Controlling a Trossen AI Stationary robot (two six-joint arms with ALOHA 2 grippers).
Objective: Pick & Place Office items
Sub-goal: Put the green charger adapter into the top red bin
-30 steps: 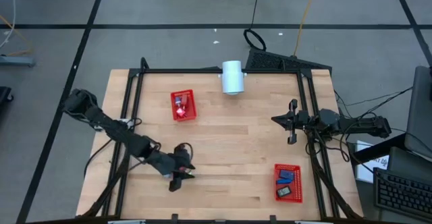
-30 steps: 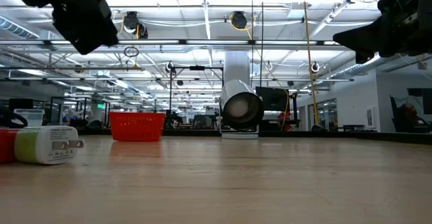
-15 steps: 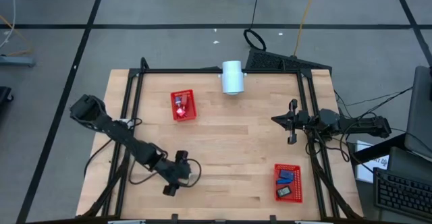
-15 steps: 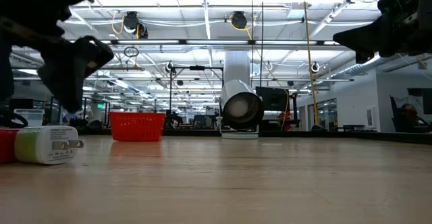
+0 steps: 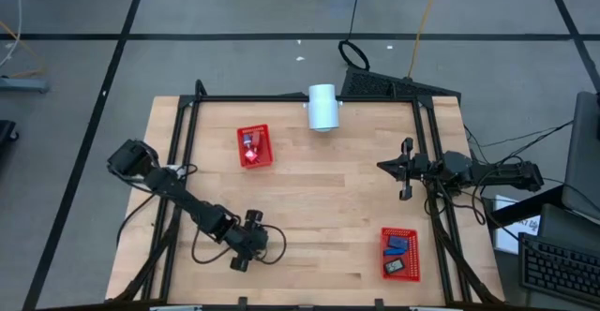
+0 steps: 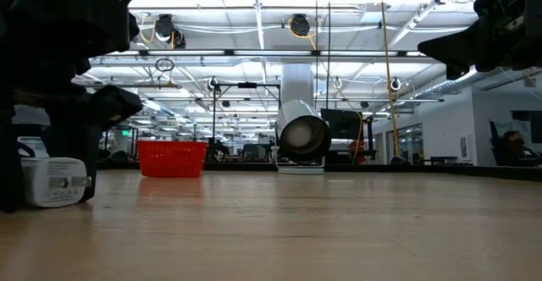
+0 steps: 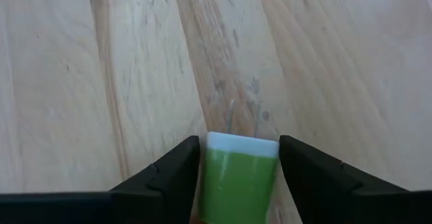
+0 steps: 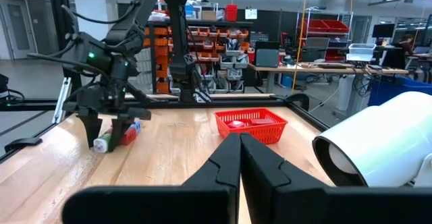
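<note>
A thumb-sized green-and-white piece [image 7: 237, 183] lies on the table near its front left and also shows in the low view [image 6: 55, 182]. My left gripper [image 5: 251, 245] is down over it, one finger on each side of it. In the right wrist view a red piece [image 8: 131, 131] lies right beside the green-and-white piece [image 8: 102, 143]. My right gripper [image 5: 406, 170] hangs shut and holds nothing at the table's right side, well above the wood. More small pieces lie in the two red mesh baskets [image 5: 254, 147] [image 5: 399, 253]. My left gripper has its two fingers open around the green-and-white piece, on its two long sides beside the white end [image 7: 241, 145]. The fingers slant down at it from above and lie along its length. The piece lies flat on the wood.
A white cylinder [image 5: 322, 107] lies at the middle of the far edge. One red basket stands at the far left, the other at the near right. A black frame rail [image 5: 187, 133] runs along the table's sides. Bare wood lies between the baskets.
My left gripper has come down onto the green-and-white piece and rolled about its own axis. Its fingers now stand at table level on both sides of the piece.
</note>
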